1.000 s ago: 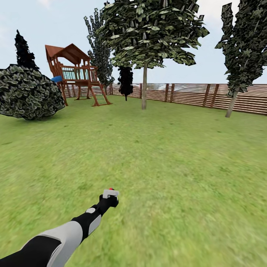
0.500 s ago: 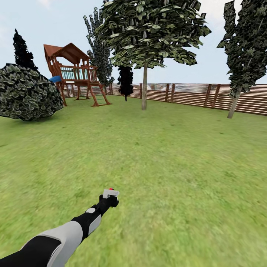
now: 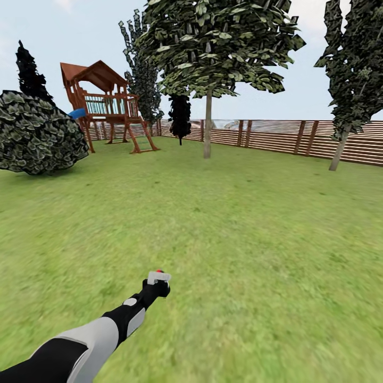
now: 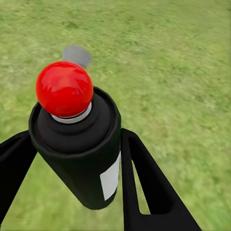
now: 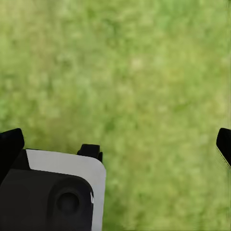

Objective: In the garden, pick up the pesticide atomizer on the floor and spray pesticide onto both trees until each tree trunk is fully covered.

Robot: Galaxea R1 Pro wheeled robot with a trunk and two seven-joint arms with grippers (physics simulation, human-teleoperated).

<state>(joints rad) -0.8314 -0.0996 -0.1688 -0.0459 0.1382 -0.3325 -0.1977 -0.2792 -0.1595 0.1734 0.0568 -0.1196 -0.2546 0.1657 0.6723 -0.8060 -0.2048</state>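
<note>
My left gripper (image 4: 72, 159) clamps the pesticide atomizer (image 4: 79, 144) between both fingers, red top up, held out low over the grass (image 3: 239, 239). My right gripper's (image 5: 115, 144) fingers stand wide apart above lawn. A light-leaved tree (image 3: 207, 127) stands ahead by the fence (image 3: 276, 135).

The robot's left arm (image 3: 90, 340) is built of glossy black segments clad in smooth light-grey shell panels, narrowing toward a slim black wrist that carries a small grey oval patch and ends in a black left gripper (image 3: 158, 281) topped by a pale grey-white block. Seen from the left wrist camera, that gripper's two fingers (image 4: 144, 187) are flat matte-black bars that taper toward their tips, one of them pierced by a long narrow slot. In the right wrist view, a black rounded housing (image 5: 45, 202) with a circular recessed boss sits under a white plate with a rounded corner, and black finger ends (image 5: 224, 144) show at both edges.
</note>
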